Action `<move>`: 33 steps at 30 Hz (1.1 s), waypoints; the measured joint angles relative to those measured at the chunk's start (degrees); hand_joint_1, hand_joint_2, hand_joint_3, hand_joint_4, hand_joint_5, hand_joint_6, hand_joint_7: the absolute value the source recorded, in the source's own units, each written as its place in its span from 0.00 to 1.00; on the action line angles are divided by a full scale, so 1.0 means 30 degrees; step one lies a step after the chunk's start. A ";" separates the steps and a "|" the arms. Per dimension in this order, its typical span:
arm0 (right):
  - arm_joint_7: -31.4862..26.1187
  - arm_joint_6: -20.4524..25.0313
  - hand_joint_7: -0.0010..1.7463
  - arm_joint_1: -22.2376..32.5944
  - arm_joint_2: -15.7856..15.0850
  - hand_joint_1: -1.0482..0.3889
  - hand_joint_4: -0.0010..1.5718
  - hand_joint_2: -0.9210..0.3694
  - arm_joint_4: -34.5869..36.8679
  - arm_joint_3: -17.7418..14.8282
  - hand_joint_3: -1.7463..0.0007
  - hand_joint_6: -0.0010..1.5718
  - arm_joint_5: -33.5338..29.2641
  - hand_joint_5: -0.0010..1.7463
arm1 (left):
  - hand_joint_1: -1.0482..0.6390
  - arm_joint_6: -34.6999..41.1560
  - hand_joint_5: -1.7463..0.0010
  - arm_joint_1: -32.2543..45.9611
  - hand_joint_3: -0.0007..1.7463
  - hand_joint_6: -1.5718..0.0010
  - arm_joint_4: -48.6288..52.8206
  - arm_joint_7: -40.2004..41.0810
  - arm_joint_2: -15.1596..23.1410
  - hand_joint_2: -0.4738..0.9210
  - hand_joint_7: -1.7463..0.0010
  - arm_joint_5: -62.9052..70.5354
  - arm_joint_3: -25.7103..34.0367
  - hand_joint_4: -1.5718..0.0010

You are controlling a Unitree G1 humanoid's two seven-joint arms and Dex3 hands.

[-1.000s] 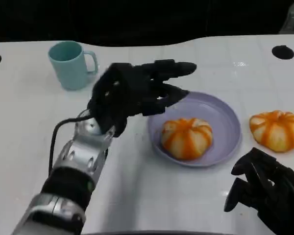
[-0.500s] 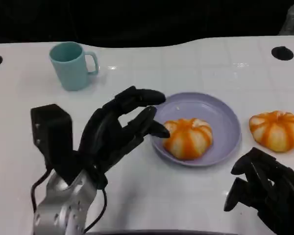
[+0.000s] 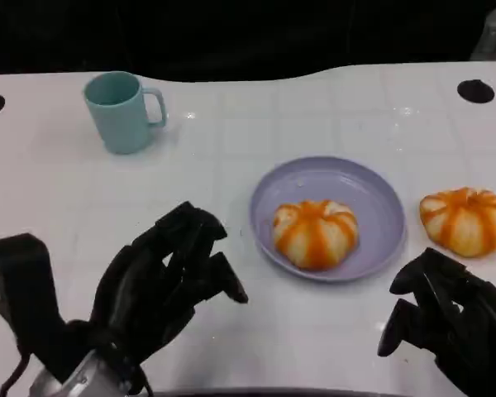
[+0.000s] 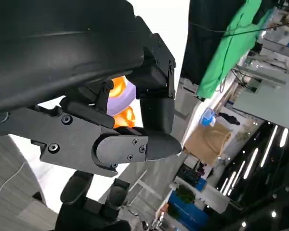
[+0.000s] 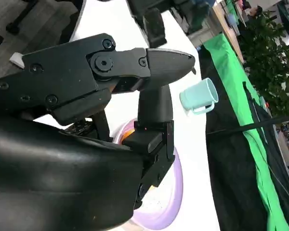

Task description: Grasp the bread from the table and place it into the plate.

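Head view: a white table (image 3: 231,165) carrying a lavender plate (image 3: 372,190) at centre right. One bread (image 3: 315,233), striped orange and cream, lies inside the plate, toward its near side. A second bread (image 3: 465,219) lies on the table just beside the plate's right rim, apart from it. A teal mug (image 3: 120,110) stands upright at far left, handle toward the plate. The left hand (image 3: 161,285) hovers near the table's front edge, left of the plate, fingers curled inward, holding nothing. The right hand (image 3: 446,322) sits at lower right, near the second bread without touching it, fingers curled inward around nothing.
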 measured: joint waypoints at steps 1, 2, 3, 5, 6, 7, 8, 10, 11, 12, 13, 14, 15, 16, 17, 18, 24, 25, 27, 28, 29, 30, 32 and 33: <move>-0.0029 0.0029 0.92 0.0004 0.0002 0.41 0.40 0.00 -0.0031 -0.0004 0.80 0.32 0.0006 1.00 | 0.28 0.0051 0.00 0.0249 0.30 0.69 -0.0263 0.0053 -0.0001 1.00 0.04 -0.0086 0.0061 0.53; -0.0091 0.0046 0.92 0.0015 0.0004 0.41 0.40 0.00 -0.0073 -0.0016 0.80 0.32 0.0008 1.00 | 0.28 0.0140 0.00 0.0594 0.30 0.69 -0.0526 0.0146 -0.0003 1.00 0.04 -0.0213 0.0116 0.54; -0.0146 0.0054 0.92 0.0029 0.0004 0.41 0.40 0.00 -0.0097 -0.0057 0.79 0.32 0.0007 1.00 | 0.28 0.0209 0.00 0.0905 0.30 0.70 -0.0632 0.0202 0.0002 1.00 0.04 -0.0357 0.0152 0.54; -0.0153 0.0057 0.92 0.0027 0.0004 0.41 0.40 0.00 -0.0141 -0.0107 0.79 0.32 0.0030 1.00 | 0.28 0.0241 0.00 0.1460 0.31 0.71 -0.0664 0.0265 0.0068 1.00 0.02 -0.0377 0.0203 0.54; -0.0152 0.0057 0.92 0.0027 0.0003 0.40 0.40 0.00 -0.0159 -0.0132 0.79 0.32 0.0059 1.00 | 0.28 0.0259 0.00 0.1680 0.30 0.71 -0.0688 0.0333 0.0127 1.00 0.02 -0.0375 0.0201 0.54; -0.0151 0.0058 0.92 0.0026 0.0003 0.40 0.40 0.00 -0.0179 -0.0141 0.78 0.32 0.0073 1.00 | 0.28 0.0271 0.00 0.1894 0.30 0.71 -0.0760 0.0441 0.0174 1.00 0.02 -0.0367 0.0199 0.54; -0.0151 0.0062 0.92 0.0026 0.0003 0.40 0.40 0.00 -0.0198 -0.0142 0.78 0.32 0.0075 1.00 | 0.29 0.0293 0.00 0.2080 0.29 0.72 -0.0839 0.0557 0.0206 1.00 0.02 -0.0362 0.0198 0.54; -0.0151 0.0103 0.92 0.0027 0.0002 0.40 0.40 0.00 -0.0219 -0.0146 0.79 0.32 0.0075 1.00 | 0.29 0.0467 0.00 0.2218 0.30 0.72 -0.0945 0.0825 0.0220 1.00 0.03 -0.0378 0.0199 0.54; -0.0151 0.0109 0.92 0.0027 0.0002 0.40 0.40 0.00 -0.0220 -0.0151 0.79 0.32 0.0077 1.00 | 0.29 0.0562 0.00 0.2271 0.31 0.71 -0.1056 0.0972 0.0219 1.00 0.03 -0.0383 0.0197 0.54; -0.0151 0.0118 0.92 0.0027 0.0002 0.40 0.40 0.00 -0.0221 -0.0163 0.79 0.32 0.0087 1.00 | 0.29 0.0603 0.00 0.2354 0.32 0.71 -0.1160 0.1075 0.0214 1.00 0.03 -0.0387 0.0195 0.54; -0.0152 0.0140 0.92 0.0029 0.0003 0.40 0.40 0.00 -0.0229 -0.0178 0.79 0.32 0.0098 1.00 | 0.29 0.0635 0.00 0.2494 0.32 0.71 -0.1302 0.1187 0.0215 1.00 0.02 -0.0393 0.0187 0.54; -0.0155 0.0185 0.92 0.0031 0.0003 0.40 0.40 0.00 -0.0238 -0.0204 0.79 0.32 0.0103 1.00 | 0.29 0.0647 0.00 0.2639 0.30 0.70 -0.1373 0.1220 0.0215 1.00 0.02 -0.0393 0.0177 0.53; -0.0156 0.0219 0.92 0.0033 0.0003 0.40 0.40 0.00 -0.0249 -0.0229 0.79 0.32 0.0103 1.00 | 0.29 0.0674 0.00 0.2790 0.30 0.70 -0.1407 0.1294 0.0217 1.00 0.02 -0.0392 0.0156 0.53; -0.0155 0.0222 0.92 0.0034 0.0002 0.40 0.40 0.00 -0.0253 -0.0241 0.79 0.32 0.0104 1.00 | 0.29 0.0737 0.00 0.2899 0.29 0.70 -0.1415 0.1384 0.0217 1.00 0.01 -0.0392 0.0145 0.53; -0.0153 0.0222 0.92 0.0034 0.0002 0.40 0.40 0.00 -0.0254 -0.0257 0.79 0.32 0.0103 1.00 | 0.29 0.0828 0.00 0.2957 0.29 0.69 -0.1421 0.1472 0.0218 1.00 0.02 -0.0389 0.0127 0.53; -0.0147 0.0222 0.92 0.0034 0.0002 0.40 0.40 0.00 -0.0254 -0.0268 0.79 0.32 0.0103 1.00 | 0.28 0.0864 0.00 0.2975 0.29 0.69 -0.1441 0.1516 0.0217 1.00 0.03 -0.0389 0.0110 0.53; -0.0108 0.0222 0.92 0.0030 0.0001 0.40 0.41 0.00 -0.0248 -0.0456 0.81 0.32 0.0156 1.00 | 0.29 0.0878 0.00 0.2969 0.30 0.70 -0.1554 0.1866 0.0216 1.00 0.02 -0.0378 0.0033 0.53; -0.0111 0.0232 0.92 0.0030 0.0001 0.40 0.41 0.00 -0.0248 -0.0489 0.81 0.32 0.0158 1.00 | 0.29 0.0877 0.00 0.2967 0.30 0.70 -0.1552 0.1866 0.0216 1.00 0.02 -0.0380 0.0032 0.53; -0.0116 0.0288 0.92 0.0030 0.0001 0.40 0.41 0.00 -0.0249 -0.0524 0.80 0.32 0.0163 1.00 | 0.29 0.0858 0.00 0.2964 0.30 0.69 -0.1545 0.1862 0.0218 1.00 0.01 -0.0379 0.0022 0.53; -0.0111 0.0286 0.92 0.0030 0.0001 0.40 0.41 0.00 -0.0250 -0.0524 0.80 0.32 0.0161 1.00 | 0.29 0.0819 0.00 0.2964 0.30 0.69 -0.1533 0.1855 0.0221 1.00 0.01 -0.0378 -0.0004 0.52; -0.0092 0.0281 0.92 0.0031 0.0001 0.40 0.41 0.00 -0.0248 -0.0524 0.80 0.32 0.0161 1.00 | 0.28 0.0778 0.00 0.2962 0.30 0.69 -0.1516 0.1835 0.0224 1.00 0.01 -0.0372 -0.0041 0.52; -0.0030 0.0274 0.92 0.0032 0.0000 0.40 0.41 0.00 -0.0245 -0.0523 0.80 0.32 0.0155 1.00 | 0.28 0.0731 0.00 0.2959 0.30 0.69 -0.1491 0.1824 0.0225 1.00 0.01 -0.0368 -0.0072 0.52; 0.0104 0.0246 0.92 0.0033 -0.0001 0.40 0.41 0.00 -0.0227 -0.0521 0.80 0.32 0.0150 1.00 | 0.29 0.0602 0.00 0.2937 0.29 0.68 -0.1393 0.1812 0.0225 1.00 0.02 -0.0365 -0.0121 0.52; 0.0149 0.0213 0.92 0.0033 0.0000 0.40 0.41 0.00 -0.0205 -0.0521 0.80 0.32 0.0142 1.00 | 0.29 0.0563 0.00 0.2926 0.29 0.68 -0.1362 0.1807 0.0226 1.00 0.02 -0.0365 -0.0142 0.51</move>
